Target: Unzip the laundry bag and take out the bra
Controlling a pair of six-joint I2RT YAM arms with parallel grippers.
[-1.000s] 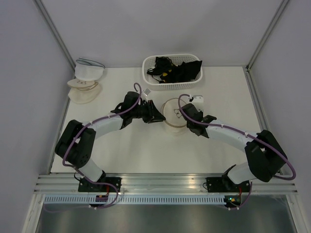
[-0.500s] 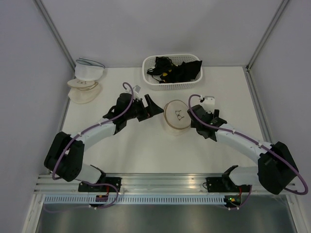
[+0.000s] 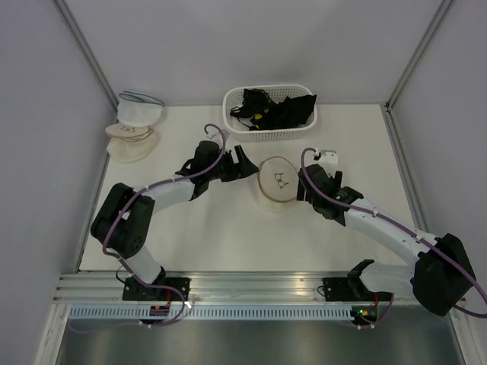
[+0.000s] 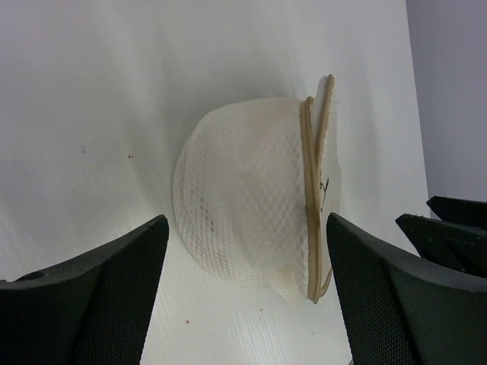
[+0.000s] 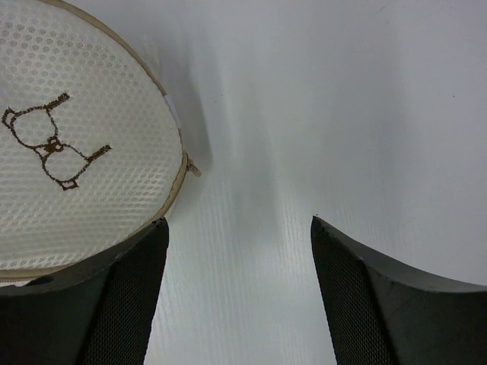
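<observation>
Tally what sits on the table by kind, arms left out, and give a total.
laundry bag: 1
stack of dome pouches: 1 (layers too small to count)
white basket: 1
heap of black garments: 1 (pieces cannot be told apart)
Total: 4

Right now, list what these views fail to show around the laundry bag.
- Bra: in no view; the laundry bag's mesh hides its inside.
- Zip: left wrist shows the rim edge-on; open or shut is unclear.
- Bag's far part: right wrist, cut off by top and left edges.
- Basket garments: top external, tangled, uncountable.
</observation>
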